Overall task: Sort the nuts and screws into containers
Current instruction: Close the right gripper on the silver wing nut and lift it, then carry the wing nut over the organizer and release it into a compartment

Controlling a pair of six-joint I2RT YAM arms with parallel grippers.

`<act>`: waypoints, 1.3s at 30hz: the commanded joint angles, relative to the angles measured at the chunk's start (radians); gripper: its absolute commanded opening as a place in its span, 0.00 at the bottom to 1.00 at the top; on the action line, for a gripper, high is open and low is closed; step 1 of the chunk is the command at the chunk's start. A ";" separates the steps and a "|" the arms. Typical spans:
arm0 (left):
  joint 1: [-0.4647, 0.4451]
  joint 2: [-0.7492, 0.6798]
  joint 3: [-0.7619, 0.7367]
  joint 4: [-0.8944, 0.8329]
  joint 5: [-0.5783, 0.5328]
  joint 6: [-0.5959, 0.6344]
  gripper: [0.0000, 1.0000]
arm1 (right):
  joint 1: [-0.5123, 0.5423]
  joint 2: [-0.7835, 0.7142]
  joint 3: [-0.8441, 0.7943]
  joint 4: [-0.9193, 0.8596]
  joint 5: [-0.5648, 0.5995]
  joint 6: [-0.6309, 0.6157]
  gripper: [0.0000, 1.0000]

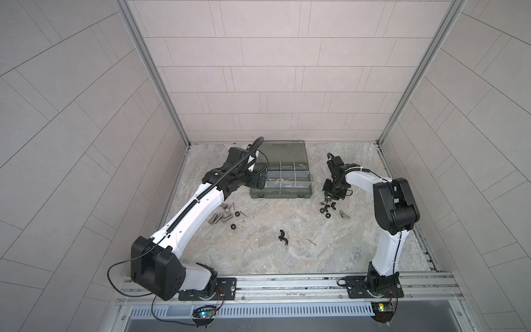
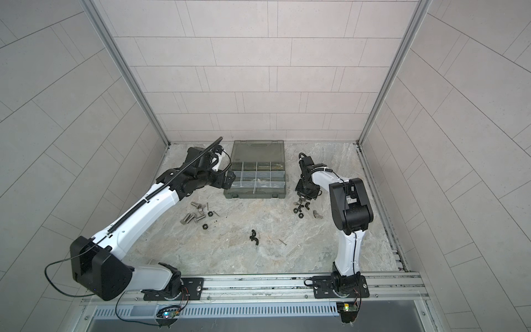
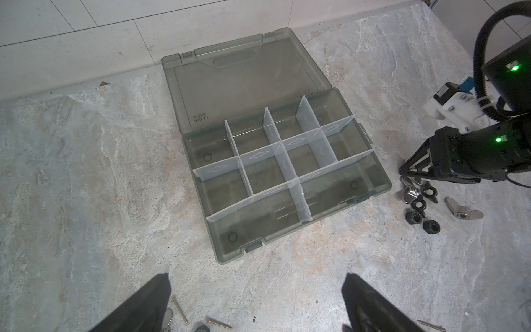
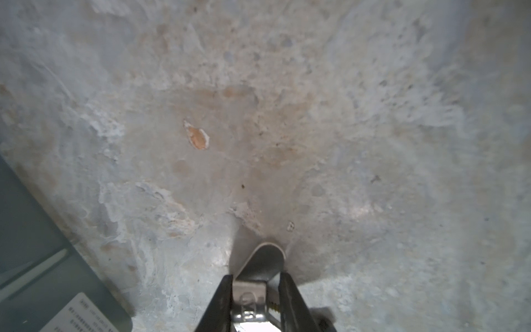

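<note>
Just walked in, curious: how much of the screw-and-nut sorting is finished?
Done: nothing yet; the compartments of the organizer case look empty. In hand: the right end effector straddles a silver wing nut on the table, grip unconfirmed; the left end effector hangs open beside the case. Left: silver bolts, black nuts, a black wing nut and a thin screw, all loose on the table.

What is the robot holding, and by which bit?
The right gripper pinches a shiny silver metal wing nut by its middle hub, one ear poking out ahead. The open left gripper holds nothing.
</note>
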 commanded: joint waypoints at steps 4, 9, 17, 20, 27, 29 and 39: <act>-0.005 -0.030 -0.024 0.017 0.008 -0.013 1.00 | -0.002 0.003 0.014 -0.083 0.035 -0.013 0.21; -0.004 -0.033 -0.032 0.029 0.016 -0.013 1.00 | -0.004 -0.003 0.054 -0.116 0.046 -0.035 0.18; -0.004 -0.011 -0.023 0.052 0.051 0.005 1.00 | 0.006 -0.014 0.166 -0.190 0.112 -0.085 0.16; -0.004 0.026 0.010 0.053 0.071 0.007 1.00 | 0.010 -0.013 0.200 -0.198 0.111 -0.092 0.16; -0.004 0.085 0.087 0.025 0.115 0.015 1.00 | 0.047 0.001 0.282 -0.174 0.078 -0.085 0.15; -0.004 0.089 0.094 0.021 0.117 0.018 1.00 | 0.066 0.012 0.317 -0.166 0.067 -0.089 0.15; -0.004 0.078 0.087 0.002 0.141 -0.002 1.00 | 0.120 0.106 0.440 -0.097 -0.021 -0.074 0.16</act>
